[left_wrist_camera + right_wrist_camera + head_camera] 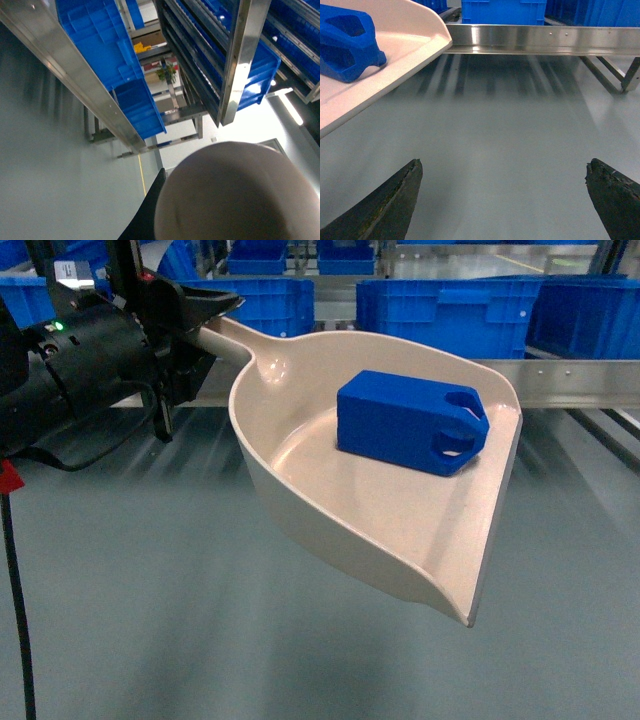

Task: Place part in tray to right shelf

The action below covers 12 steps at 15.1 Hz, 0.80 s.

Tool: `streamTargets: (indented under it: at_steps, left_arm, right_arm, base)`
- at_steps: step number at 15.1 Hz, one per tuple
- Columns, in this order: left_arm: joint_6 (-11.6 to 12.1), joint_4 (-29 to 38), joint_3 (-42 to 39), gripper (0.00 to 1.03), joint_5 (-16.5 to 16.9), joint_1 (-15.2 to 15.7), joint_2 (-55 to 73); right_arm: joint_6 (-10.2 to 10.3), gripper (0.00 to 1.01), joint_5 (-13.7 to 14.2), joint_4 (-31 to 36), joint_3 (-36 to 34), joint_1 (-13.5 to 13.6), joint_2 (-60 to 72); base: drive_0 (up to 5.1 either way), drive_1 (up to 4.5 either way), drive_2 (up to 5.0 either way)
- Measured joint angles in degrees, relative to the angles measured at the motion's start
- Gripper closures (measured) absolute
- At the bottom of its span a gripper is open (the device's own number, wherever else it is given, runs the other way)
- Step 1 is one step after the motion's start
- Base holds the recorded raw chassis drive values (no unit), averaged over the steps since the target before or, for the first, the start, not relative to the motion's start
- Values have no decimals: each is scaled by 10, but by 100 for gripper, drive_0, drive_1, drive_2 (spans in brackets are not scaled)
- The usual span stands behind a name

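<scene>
a smooth beige plastic tray [400,530] — scoop-shaped — carries a blocky blue part [410,423]; the left gripper [205,315] pinches its handle, the right gripper [505,192] is spread.

Cool, dim light; the left wrist view glares white overhead, foreground blurred.

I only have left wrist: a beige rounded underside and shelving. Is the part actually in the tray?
Observer: Yes. The blue part lies inside the beige tray, toward its far side.
Operator: Who holds the tray?
Observer: The left gripper is shut on the tray's handle; the tray is in the air above the grey floor.
Operator: Right arm?
Observer: The right gripper is open, holding nothing, beside the tray.
</scene>
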Motion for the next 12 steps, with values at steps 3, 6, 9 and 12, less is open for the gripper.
streamTargets:
  at_steps: [3,6,9,12]
  left_arm:
    - [0,0,0,89,-4,5,0]
    - [0,-1,0,89,-5,8,0]
    - [1,-3,0,89,-7,10,0]
    - [0,0,0,89,-6,10,0]
  right_arm:
    - [0,3,0,0,0,0,0]
    - [0,3,0,0,0,0,0]
    - [0,3,-2,1,0,0,0]
    - [0,3,-2,1,0,0,0]
  base:
    - [49,431,-333]
    - [50,432,-331]
    - [11,392,-371]
    - [11,392,-371]
